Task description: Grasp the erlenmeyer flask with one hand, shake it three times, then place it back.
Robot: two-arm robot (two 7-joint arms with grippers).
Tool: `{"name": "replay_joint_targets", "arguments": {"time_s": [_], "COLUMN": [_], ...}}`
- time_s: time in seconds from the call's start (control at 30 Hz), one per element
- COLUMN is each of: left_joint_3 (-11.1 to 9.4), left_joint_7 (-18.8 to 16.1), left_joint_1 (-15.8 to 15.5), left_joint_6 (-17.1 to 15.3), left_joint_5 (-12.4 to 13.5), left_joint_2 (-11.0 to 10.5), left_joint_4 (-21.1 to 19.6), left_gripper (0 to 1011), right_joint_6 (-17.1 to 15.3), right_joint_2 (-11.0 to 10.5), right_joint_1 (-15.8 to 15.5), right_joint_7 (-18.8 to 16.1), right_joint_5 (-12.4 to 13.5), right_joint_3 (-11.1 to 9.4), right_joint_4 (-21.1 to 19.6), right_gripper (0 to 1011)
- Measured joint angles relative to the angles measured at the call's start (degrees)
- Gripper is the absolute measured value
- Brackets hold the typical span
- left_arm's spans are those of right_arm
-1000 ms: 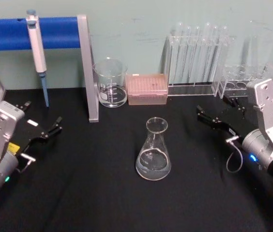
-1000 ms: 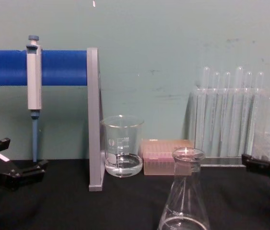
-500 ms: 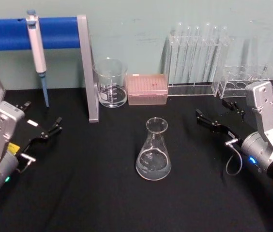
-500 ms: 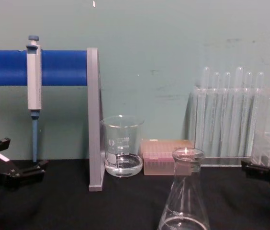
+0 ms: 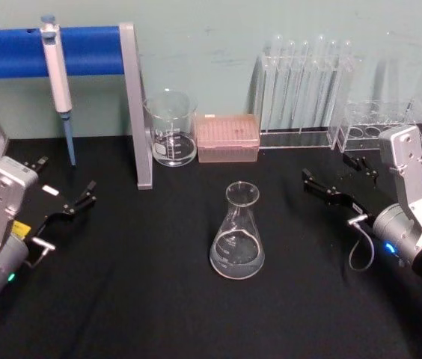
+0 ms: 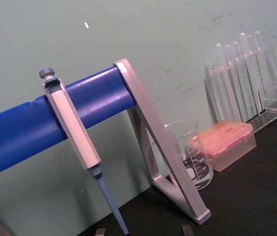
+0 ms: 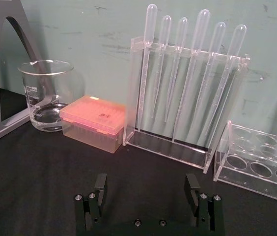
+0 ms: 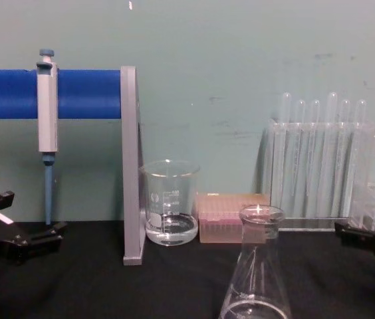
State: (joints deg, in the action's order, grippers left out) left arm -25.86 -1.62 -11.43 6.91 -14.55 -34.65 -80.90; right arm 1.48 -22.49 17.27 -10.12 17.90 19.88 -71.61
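Racks [image 7: 185,103] hold six pipettes; perhaps one flask [image 5: 237,232], one beaker [image 5: 171,129].

Silver arms; black right end effector [image 5: 334,179], white label, silver plug.

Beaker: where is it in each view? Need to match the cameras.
Head view: the beaker stands at the back, between the grey stand upright and the pink tip box.
Chest view: beaker mid-frame, right of the upright.
Left wrist view: beaker behind the upright's foot.
Right wrist view: beaker beside the tip box.
Shared landmark: the pink tip box, next to it in every view.
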Motion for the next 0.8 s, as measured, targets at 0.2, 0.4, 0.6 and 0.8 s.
{"name": "replay_joint_targets", "arguments": {"time_s": [0.2, 0.4, 0.6, 0.8], "left_joint_3": [0.0, 0.0, 0.0, 0.0], "left_joint_7": [0.0, 0.0, 0.0, 0.0], "left_joint_1": [0.0, 0.0, 0.0, 0.0], "left_joint_6": [0.0, 0.0, 0.0, 0.0], "left_joint_5": [0.0, 0.0, 0.0, 0.0], "left_joint_2": [0.0, 0.0, 0.0, 0.0], "left_joint_4": [0.0, 0.0, 0.0, 0.0], "left_gripper": [1001, 1001, 1001, 1001], "right_joint_6": [0.03, 0.05, 0.05, 0.05], "right_joint_2": [-0.03, -0.04, -0.04, -0.04], "right_joint_1": [0.0, 0.0, 0.0, 0.0], "right_joint_7": [0.02, 0.03, 0.03, 0.03], "right_joint_5": [0.0, 0.01, 0.02, 0.05], "right_joint_3": [0.03, 0.06, 0.06, 0.07], "right_joint_4": [0.0, 0.0, 0.0, 0.0], "right_gripper": [1002, 1003, 1002, 1002]}}
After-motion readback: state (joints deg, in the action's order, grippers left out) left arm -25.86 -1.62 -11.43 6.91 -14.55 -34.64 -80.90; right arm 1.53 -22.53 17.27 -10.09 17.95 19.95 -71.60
